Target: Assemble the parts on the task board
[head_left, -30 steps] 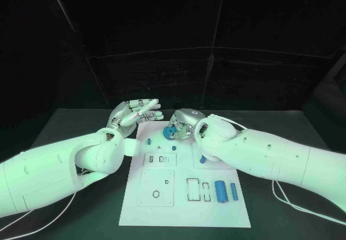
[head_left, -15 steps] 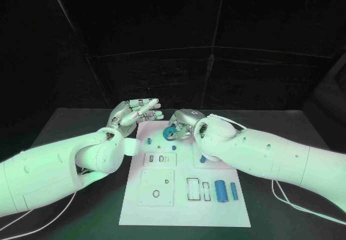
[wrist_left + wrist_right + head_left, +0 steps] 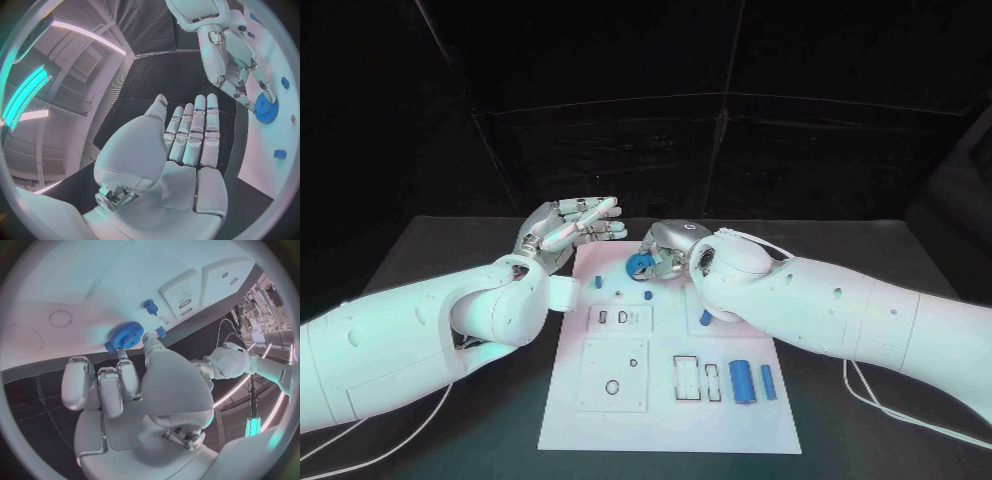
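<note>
Change: the blue gear (image 3: 640,264) sits no nearer the white task board (image 3: 669,400) than a second ago, and the right hand has shifted slightly; I judge the gear is still between the fingers, so the step is in progress, not finished
Left hand (image 3: 568,228): at about 10 o'clock from the board's middle, raised over the black counter (image 3: 444,250) just beside the board's far left corner; palm open, fingers straight and close side by side, holding nothing; it has not moved
Blue gear: at 12 o'clock on the board, at its far end, near small blue parts (image 3: 599,283); I cannot tell if it touches the board
Right hand (image 3: 672,243): at about 12 to 1 o'clock, bent down over the far end; fingers (image 3: 128,371) pinching the gear at its edge
Other parts: two blue cylinders (image 3: 753,382) lie at about 4 o'clock, well apart from the hands
</note>
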Controlling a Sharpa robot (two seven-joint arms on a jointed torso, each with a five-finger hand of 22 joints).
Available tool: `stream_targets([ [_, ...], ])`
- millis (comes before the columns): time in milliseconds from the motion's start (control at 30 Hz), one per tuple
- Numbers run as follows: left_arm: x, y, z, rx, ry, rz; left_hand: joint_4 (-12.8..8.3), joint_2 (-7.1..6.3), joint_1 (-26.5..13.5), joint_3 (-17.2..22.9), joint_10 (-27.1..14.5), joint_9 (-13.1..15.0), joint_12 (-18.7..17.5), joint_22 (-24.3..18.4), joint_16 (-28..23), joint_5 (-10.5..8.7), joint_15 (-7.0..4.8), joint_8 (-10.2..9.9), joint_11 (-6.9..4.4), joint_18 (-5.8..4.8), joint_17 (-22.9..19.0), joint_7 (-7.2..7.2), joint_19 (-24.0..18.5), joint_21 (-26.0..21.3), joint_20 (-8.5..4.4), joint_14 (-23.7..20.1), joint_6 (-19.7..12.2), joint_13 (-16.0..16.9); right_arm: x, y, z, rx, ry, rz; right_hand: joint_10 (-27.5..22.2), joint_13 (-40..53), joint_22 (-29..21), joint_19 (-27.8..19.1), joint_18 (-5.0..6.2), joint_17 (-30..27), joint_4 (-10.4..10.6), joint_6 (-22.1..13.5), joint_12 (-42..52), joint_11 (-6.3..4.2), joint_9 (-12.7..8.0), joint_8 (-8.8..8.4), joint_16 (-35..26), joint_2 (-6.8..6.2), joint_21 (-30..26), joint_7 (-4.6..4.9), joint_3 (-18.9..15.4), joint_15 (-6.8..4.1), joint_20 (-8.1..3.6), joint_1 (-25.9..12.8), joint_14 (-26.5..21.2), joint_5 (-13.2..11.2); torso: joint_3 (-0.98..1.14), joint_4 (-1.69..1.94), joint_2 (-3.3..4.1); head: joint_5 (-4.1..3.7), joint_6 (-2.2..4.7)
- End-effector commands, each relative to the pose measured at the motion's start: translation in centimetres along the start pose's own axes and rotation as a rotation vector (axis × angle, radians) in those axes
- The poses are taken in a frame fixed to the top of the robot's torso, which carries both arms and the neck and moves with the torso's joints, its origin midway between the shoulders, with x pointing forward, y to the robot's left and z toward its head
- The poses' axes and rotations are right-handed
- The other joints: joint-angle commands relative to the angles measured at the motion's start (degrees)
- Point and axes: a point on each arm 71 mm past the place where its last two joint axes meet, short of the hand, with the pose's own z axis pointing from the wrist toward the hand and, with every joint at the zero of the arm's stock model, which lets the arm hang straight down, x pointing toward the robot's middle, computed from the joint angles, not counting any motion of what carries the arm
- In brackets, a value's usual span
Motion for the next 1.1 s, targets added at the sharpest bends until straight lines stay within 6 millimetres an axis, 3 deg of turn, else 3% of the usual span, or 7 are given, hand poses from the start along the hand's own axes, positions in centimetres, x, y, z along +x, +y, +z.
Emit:
stream_targets([
  [33, 0.1, -0.1, 0.1, 0.006, 0.012, -0.005, -0.38, 0.34, 0.19, 0.01, 0.09, -0.09, -0.35, -0.09, -0.20, -0.01, 0.11, -0.21, 0.32, 0.31, 0.05, 0.18, 0.40, 0.09, 0.07, 0.06, 0.17, -0.10, 0.2, -0.1, 0.0, 0.013, 0.036, -0.005, 0.19, 3.66, 0.16, 0.17, -0.44, 10.24, 1.05, 0.60, 0.40, -0.05, 0.08, 0.24, 0.34, 0.15, 0.36, -0.11, -0.87, 0.36, 0.30, -1.00, 4.92, 0.74, 0.01, -0.05, 0.00, 0.01, -0.12],
  [533, 0.0, -0.1, 0.1, 0.006, 0.009, -0.003, -0.38, 0.34, 0.19, 0.01, 0.09, -0.09, -0.35, -0.09, -0.20, -0.01, 0.11, -0.21, 0.32, 0.31, 0.05, 0.18, 0.40, 0.09, 0.07, 0.06, 0.17, -0.10, 0.2, -0.6, -0.5, 0.031, 0.002, 0.020, -0.05, 3.49, 0.29, 0.22, -0.47, 10.61, 2.16, -0.88, 0.16, 0.12, -0.18, -0.16, 0.47, 0.65, 0.44, 0.10, -3.89, 0.46, 0.34, -0.23, 5.00, 3.28, 0.03, -0.05, -0.02, -0.04, -0.08],
  [1100, -0.2, -0.1, 0.1, 0.006, 0.004, 0.000, -0.44, 0.38, 0.23, 0.03, 0.04, -0.10, -0.43, -0.12, -0.27, 0.00, 0.13, -0.28, 0.35, 0.31, 0.07, 0.22, 0.40, 0.07, 0.08, 0.05, 0.13, -0.10, -0.1, -1.3, -1.1, 0.037, -0.037, 0.037, 0.03, 3.60, 0.50, 0.32, -0.51, 10.71, 2.11, -0.25, 0.27, 0.13, -0.08, 0.00, 0.51, 0.61, 0.54, 0.09, -4.29, 0.49, 0.38, 0.13, 5.02, 3.27, 0.01, -0.11, -0.01, -0.20, -0.20],
])
